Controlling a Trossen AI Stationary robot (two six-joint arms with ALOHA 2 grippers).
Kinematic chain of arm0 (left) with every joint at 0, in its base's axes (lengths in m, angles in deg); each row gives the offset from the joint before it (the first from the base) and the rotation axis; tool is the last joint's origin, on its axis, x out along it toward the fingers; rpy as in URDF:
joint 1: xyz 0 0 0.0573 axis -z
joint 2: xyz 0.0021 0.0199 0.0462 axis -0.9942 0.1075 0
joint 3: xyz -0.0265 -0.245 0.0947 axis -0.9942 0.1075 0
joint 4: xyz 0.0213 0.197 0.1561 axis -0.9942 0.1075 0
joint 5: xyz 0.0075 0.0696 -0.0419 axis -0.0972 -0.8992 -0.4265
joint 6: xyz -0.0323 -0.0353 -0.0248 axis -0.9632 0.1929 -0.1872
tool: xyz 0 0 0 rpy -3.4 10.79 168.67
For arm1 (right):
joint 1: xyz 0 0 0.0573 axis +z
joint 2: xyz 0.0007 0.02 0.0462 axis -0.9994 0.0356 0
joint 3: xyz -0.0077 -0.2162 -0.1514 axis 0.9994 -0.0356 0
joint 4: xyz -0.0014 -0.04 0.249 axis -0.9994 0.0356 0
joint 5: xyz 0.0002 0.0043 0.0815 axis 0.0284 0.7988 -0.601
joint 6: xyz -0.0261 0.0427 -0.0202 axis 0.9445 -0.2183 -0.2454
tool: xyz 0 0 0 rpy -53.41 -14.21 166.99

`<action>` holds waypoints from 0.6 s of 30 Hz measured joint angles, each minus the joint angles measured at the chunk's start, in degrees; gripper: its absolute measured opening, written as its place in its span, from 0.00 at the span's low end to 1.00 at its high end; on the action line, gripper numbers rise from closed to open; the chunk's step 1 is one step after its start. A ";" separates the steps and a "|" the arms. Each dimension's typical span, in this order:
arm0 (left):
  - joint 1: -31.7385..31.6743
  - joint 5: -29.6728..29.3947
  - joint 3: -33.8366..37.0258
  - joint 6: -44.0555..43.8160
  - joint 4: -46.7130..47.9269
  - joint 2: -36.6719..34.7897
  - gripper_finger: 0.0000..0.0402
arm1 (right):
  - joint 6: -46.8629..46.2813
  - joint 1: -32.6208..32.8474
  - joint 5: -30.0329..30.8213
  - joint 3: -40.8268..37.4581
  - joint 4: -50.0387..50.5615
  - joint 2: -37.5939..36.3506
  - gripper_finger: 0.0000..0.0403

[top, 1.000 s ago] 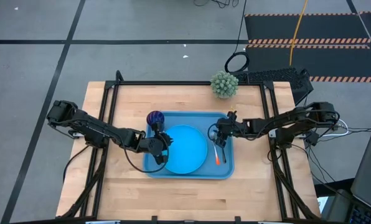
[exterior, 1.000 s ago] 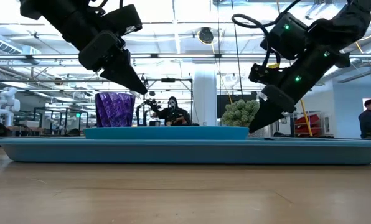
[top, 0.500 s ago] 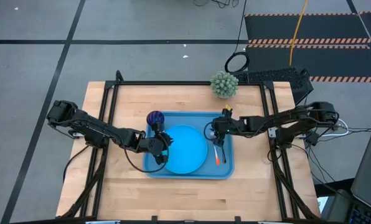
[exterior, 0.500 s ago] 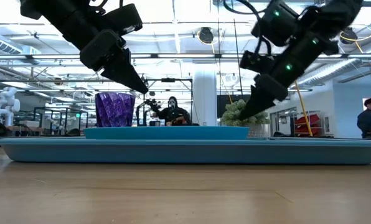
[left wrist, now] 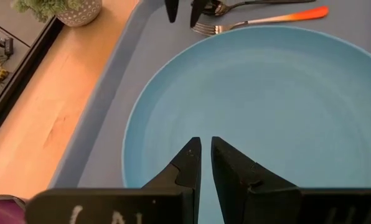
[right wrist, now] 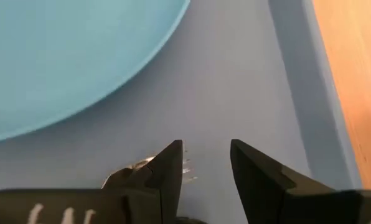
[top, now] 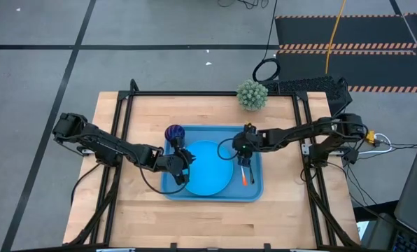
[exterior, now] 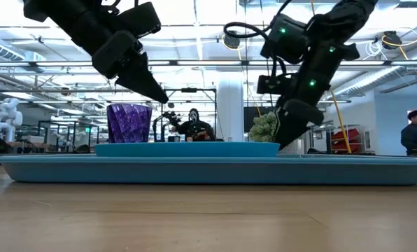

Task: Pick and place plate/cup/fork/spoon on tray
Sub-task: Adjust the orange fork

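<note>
Everything sits on the tray while both pincers hover empty.
Left to right: cup in the tray's far-left corner; left pincer, narrowly parted, over the plate; right pincer, open, above the spoon and fork.

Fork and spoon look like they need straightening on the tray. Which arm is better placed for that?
Right, probably. The right gripper hangs open directly over the fork and spoon at the tray's right end. The left gripper sits across the plate, beside the cup.
</note>
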 joint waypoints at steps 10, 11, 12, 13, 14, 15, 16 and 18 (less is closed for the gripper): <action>0.00 0.00 0.00 -0.02 0.90 0.00 0.10 | -0.02 -1.57 0.05 -0.11 1.22 -0.03 0.32; 0.00 0.00 0.00 -0.01 0.91 0.00 0.10 | -0.02 -1.74 0.05 -0.11 1.27 -0.03 0.32; 0.00 0.00 0.00 -0.02 0.92 0.00 0.10 | 0.00 -1.93 0.03 -0.11 1.27 -0.03 0.32; 0.00 0.00 0.00 -0.03 0.91 0.00 0.10 | 0.02 -2.10 0.05 -0.11 1.27 -0.03 0.32; 0.00 0.00 0.00 -0.04 0.92 0.00 0.10 | 0.06 -2.25 0.06 -0.11 1.17 -0.03 0.32; 0.00 0.00 0.00 -0.04 0.97 0.00 0.10 | 0.08 -2.33 0.07 -0.11 1.09 -0.03 0.32; 0.00 0.00 0.00 -0.04 0.97 0.00 0.10 | 0.10 -2.43 0.12 -0.11 1.09 -0.03 0.32; 0.00 0.00 0.00 -0.04 0.98 0.00 0.10 | 0.13 -2.59 0.03 -0.11 1.08 -0.02 0.32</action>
